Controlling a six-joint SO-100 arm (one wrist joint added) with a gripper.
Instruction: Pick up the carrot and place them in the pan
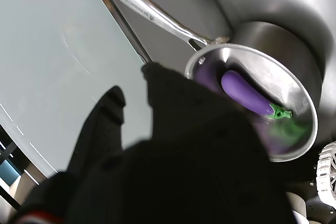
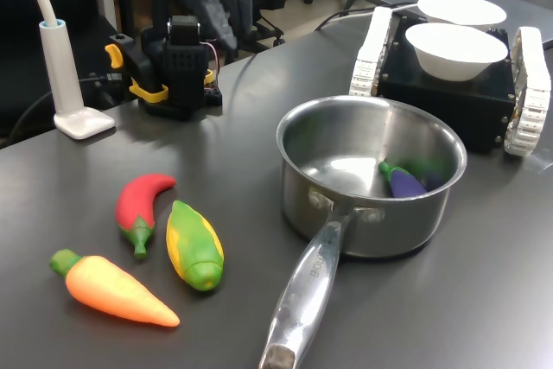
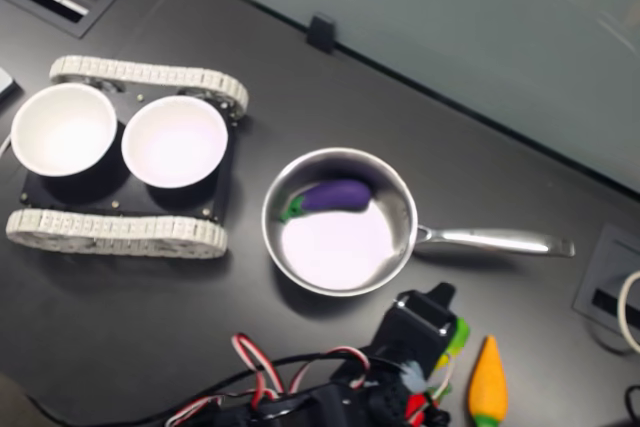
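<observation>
Carrot [image 2: 117, 289]: one orange toy carrot with a green cap, nearest to the camera in the first exterior view. It lies on the dark table [image 2: 104, 170], at the first exterior view's lower left, outside the pan.
Corn [image 2: 194, 244]: one yellow-green toy corn, just beside the carrot, a little farther back.
Chili pepper [image 2: 141, 205]: one red toy chili with a green stem, just beside the corn, on the first exterior view's left of it.
Pan [image 2: 346, 213]: one shiny steel saucepan, standing upright on the table near the three toys. Its long handle points toward the camera in the first exterior view.
Eggplant [image 2: 404, 182]: one purple toy eggplant with a green cap, lying inside the pan against the wall.
Tracked base [image 2: 449, 92]: one black platform with two white tracks, behind the pan.
Bowls [image 2: 455, 51]: two white bowls, side by side on top of the tracked base.
Lamp [image 2: 69, 84]: one white lamp foot at the first exterior view's far left.
Gripper [image 1: 134, 85]: one black claw, high above the table, away from the pan's handle. In the wrist view its two fingers [image 1: 105, 114] stand apart, with nothing between them.
</observation>
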